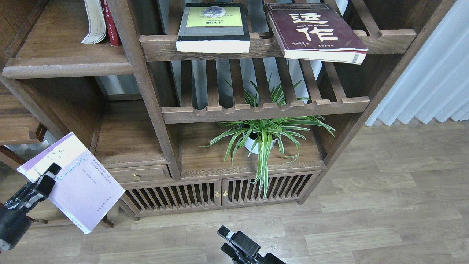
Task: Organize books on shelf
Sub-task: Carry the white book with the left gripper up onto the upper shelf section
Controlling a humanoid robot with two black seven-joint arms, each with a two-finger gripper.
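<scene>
My left gripper (48,178) at the lower left is shut on the left edge of the pale lavender-white book (78,183) and holds it tilted in the air in front of the cabinet. The thick yellow-green-and-black book (213,27) lies flat on the upper slatted rack. The maroon book with cream characters (315,31) lies flat to its right, overhanging the front rail. The solid dark-brown shelf (69,68) with the rounded lip is at the upper left. My right gripper (226,242) is low at the bottom centre, open and empty.
Two upright books (100,22) stand at the right end of the solid shelf. A potted spider plant (262,135) stands under the lower slatted rack (263,108). An upright post (141,80) separates shelf and racks. A pale curtain (428,84) hangs at the right.
</scene>
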